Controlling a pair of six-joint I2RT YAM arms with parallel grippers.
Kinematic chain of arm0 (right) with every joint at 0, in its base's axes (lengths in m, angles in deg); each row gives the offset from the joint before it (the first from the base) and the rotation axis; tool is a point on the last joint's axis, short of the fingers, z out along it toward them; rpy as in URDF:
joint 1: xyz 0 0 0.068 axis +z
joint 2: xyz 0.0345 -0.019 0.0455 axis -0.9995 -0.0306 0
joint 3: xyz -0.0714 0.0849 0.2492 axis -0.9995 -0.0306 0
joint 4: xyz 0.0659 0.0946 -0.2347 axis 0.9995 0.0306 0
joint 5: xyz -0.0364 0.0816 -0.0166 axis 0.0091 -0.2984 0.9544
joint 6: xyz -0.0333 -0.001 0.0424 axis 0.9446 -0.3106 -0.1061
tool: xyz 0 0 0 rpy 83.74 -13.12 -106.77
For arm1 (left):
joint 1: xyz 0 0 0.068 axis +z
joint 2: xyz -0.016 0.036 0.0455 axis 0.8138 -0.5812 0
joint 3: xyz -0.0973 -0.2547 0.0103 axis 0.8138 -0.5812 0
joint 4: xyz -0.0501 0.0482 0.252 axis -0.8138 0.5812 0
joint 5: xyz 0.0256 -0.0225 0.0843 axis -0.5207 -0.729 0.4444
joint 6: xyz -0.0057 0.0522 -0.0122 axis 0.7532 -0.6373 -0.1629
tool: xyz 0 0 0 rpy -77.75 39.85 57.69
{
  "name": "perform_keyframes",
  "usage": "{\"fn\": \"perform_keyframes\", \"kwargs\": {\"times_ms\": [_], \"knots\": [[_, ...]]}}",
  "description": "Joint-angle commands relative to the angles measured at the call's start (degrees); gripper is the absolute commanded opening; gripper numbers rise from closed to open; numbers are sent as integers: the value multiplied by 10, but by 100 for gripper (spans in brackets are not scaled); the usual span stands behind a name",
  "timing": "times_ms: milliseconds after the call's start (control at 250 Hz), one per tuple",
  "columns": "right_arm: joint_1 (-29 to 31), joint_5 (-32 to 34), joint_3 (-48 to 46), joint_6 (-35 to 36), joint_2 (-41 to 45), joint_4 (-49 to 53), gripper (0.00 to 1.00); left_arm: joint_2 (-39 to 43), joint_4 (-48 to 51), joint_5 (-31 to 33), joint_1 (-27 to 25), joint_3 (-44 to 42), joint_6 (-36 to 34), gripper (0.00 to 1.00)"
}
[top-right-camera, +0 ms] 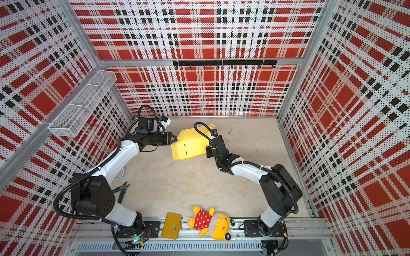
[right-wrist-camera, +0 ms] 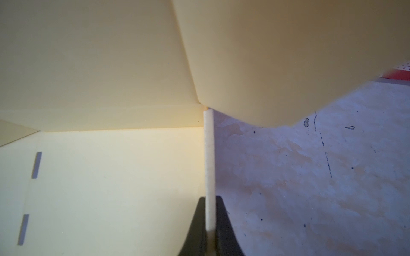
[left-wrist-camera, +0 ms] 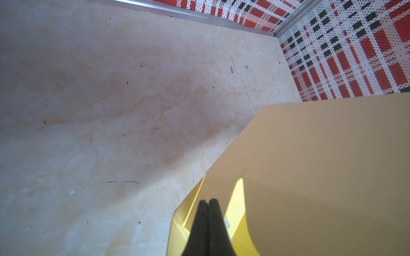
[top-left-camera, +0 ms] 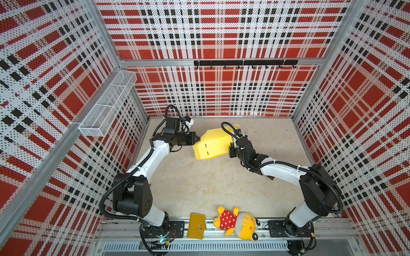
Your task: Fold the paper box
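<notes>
A: Beige worktop [top-left-camera: 199,188], back half. The paper box [top-left-camera: 213,144] is between the two arms, tilted, and looks lifted off the surface. Can't confirm its low edge is clear. It's half-formed, with loose flaps and the slotted panel facing up.

B: Hands?

A: Right hand [right-wrist-camera: 209,206] is clamped on a thin wall edge of the card, and that's the only real hold. Left hand [left-wrist-camera: 208,202] is closed tight with nothing between the fingers. Its tips press at the corner flap on the side away from the right hand.

B: Risks?

A: My read: it's a single pinch on thin card, so a hard push from the left could pivot the sheet in the jaws or pull it out. Closed tips could also buckle the flap off its crease instead of folding along it. An untucked flap will likely spring open.

B: Containers?

A: Nothing visible in the box itself. White mesh basket [top-left-camera: 106,104] on the left wall has three sections, and I see nothing in any of them. Plush toy [top-left-camera: 238,222] and wallet [top-left-camera: 196,226] lie on the front rail, well apart from the work.
</notes>
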Motion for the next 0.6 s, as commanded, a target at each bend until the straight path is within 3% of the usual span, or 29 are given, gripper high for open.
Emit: {"fn": "perform_keyframes", "kwargs": {"times_ms": [0,228,380,596], "knots": [[7,18,16,-15,11,-35,0,-5,-10,4,-7,1,8,0],[14,47,12,-50,30,-23,0,7,-25,-8,-20,-16,21,0],[22,72,10,-71,30,-28,0,18,-66,-31,-17,-43,71,0],[33,68,9,-61,-2,-79,0,20,-107,-59,-11,-57,107,0]]}}
